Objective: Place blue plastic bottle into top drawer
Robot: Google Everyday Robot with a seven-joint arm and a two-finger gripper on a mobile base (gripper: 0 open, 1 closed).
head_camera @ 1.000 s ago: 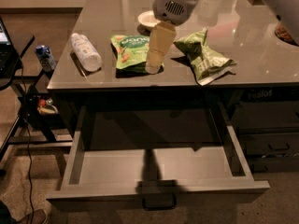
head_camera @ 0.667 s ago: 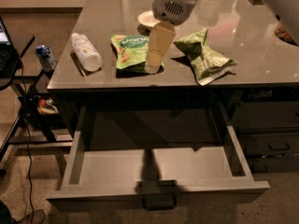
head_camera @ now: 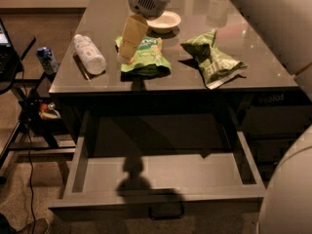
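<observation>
The blue plastic bottle (head_camera: 89, 54) lies on its side at the left of the grey tabletop (head_camera: 273, 79), pale with a white cap. My gripper (head_camera: 126, 51) hangs from above over the left green snack bag (head_camera: 145, 57), a short way right of the bottle and not touching it. It holds nothing that I can see. The top drawer (head_camera: 161, 172) is pulled wide open below the tabletop. Its grey inside has only shadows in it, and its metal loop handle (head_camera: 165, 212) is at the front.
A second green snack bag (head_camera: 213, 58) lies at the right of the tabletop and a white bowl (head_camera: 164, 21) behind the gripper. A small blue can (head_camera: 47, 60) stands on a rack to the left, with cables below. Narrower dark drawer fronts (head_camera: 273, 101) are at the right.
My gripper has moved left across the tabletop, from between the two snack bags to over the left bag, closer to the bottle. The bottle, bags and drawer have not moved.
</observation>
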